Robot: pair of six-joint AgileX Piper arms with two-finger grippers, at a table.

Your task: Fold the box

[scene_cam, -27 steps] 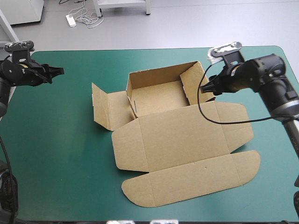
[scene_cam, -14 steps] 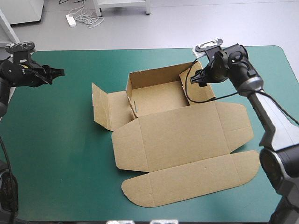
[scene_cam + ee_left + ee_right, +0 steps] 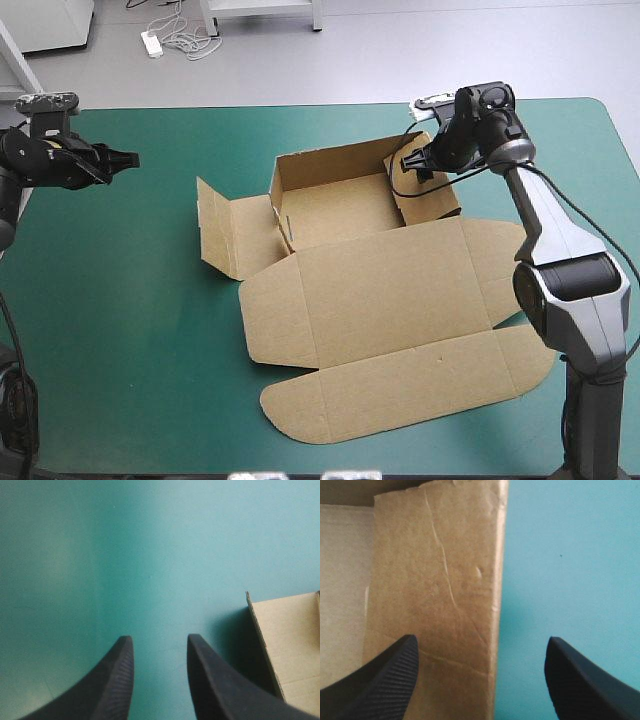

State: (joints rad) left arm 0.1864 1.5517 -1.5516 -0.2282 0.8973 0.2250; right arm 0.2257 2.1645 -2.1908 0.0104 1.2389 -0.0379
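High view: brown box (image 3: 390,290), far walls raised, lid flat

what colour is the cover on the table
Plain teal-green table cover, no pattern; the high view shows it best.

The high view looks down from behind over the whole worktop (image 3: 120,330), while both wrist views hang close above it, each catching part of the box (image 3: 390,290).
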